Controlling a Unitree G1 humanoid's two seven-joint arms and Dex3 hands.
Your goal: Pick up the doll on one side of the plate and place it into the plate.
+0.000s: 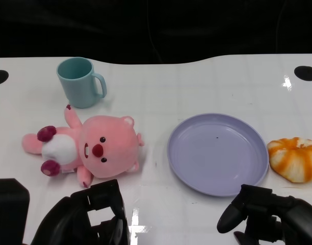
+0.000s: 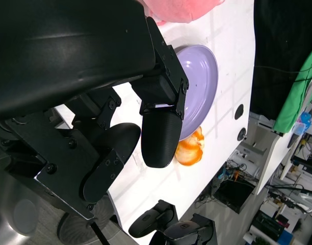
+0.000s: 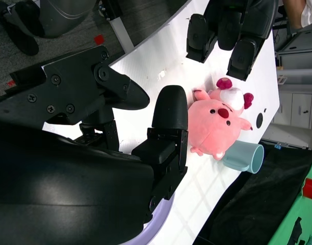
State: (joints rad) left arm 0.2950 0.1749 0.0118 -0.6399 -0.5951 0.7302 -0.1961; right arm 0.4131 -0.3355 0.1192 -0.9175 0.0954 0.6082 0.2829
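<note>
The pink plush doll with a white belly and dark red paws (image 1: 87, 150) lies on its back on the white table (image 1: 197, 87), well left of the empty lilac plastic plate (image 1: 217, 153). The black left hand (image 1: 92, 219) waits just below it, fingers closed, holding nothing; the black right hand (image 1: 270, 214) rests below the plate, fingers apart. That doll looks light, soft and squashy, so a wrap around the broad head or the waist should hold best

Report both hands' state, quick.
Left hand: closed, holding nothing, near the doll.
Right hand: open, holding nothing, near the plate.
</note>
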